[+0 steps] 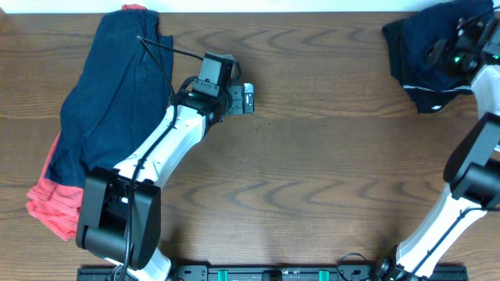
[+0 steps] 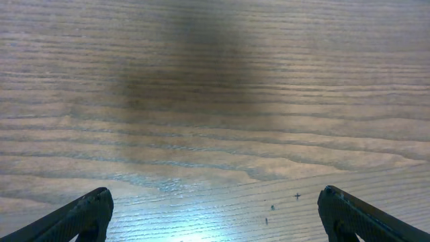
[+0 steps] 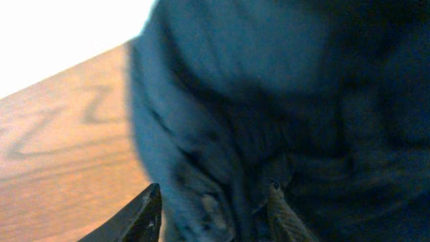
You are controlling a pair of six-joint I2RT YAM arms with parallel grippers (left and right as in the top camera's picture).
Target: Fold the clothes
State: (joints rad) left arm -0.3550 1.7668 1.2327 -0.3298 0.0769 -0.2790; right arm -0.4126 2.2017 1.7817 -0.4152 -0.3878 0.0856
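Navy shorts [image 3: 269, 101] bunch between right pincer [image 3: 215, 212] fingers, upper right overhead; clamped or not, cannot tell. Left pincer [image 2: 215, 218] released over counter [image 2: 215, 101]. Likely best: take an edge, not bulk.

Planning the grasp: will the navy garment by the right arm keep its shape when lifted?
Likely floppy: the navy garment lies crumpled, folds bunching at the right gripper. Probably light, since the cloth looks thin; it should sag and drape, not stay flat.
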